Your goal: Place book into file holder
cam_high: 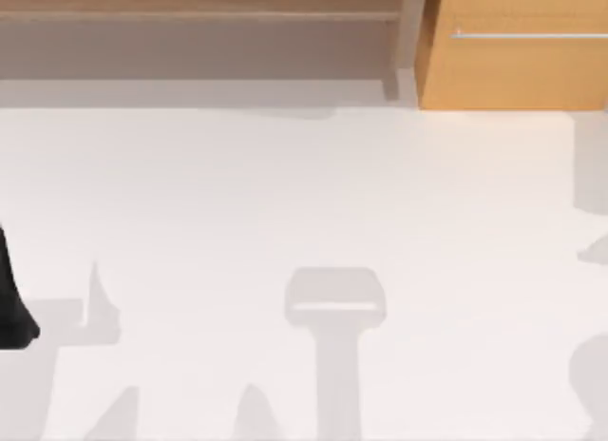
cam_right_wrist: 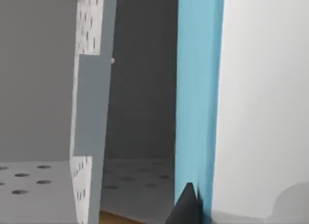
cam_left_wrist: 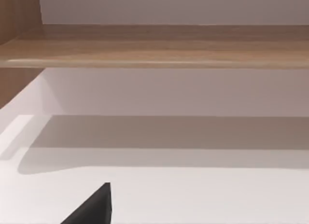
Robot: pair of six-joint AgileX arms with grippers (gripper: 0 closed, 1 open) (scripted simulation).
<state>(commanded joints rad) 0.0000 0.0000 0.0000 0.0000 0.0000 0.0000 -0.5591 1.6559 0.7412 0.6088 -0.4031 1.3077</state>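
The left arm [cam_high: 13, 303] sits at the far left edge of the top view, a dark, narrow shape that widens toward its lower end and is cut off by the frame. In the left wrist view, the left gripper [cam_left_wrist: 94, 207] appears as one black wedge with a sloping edge and a blunt, squared end (too little of it is visible to judge its state). In the right wrist view, the right gripper [cam_right_wrist: 187, 207] is a single dark, pointed tip rising from the frame's edge, again too partial to read.
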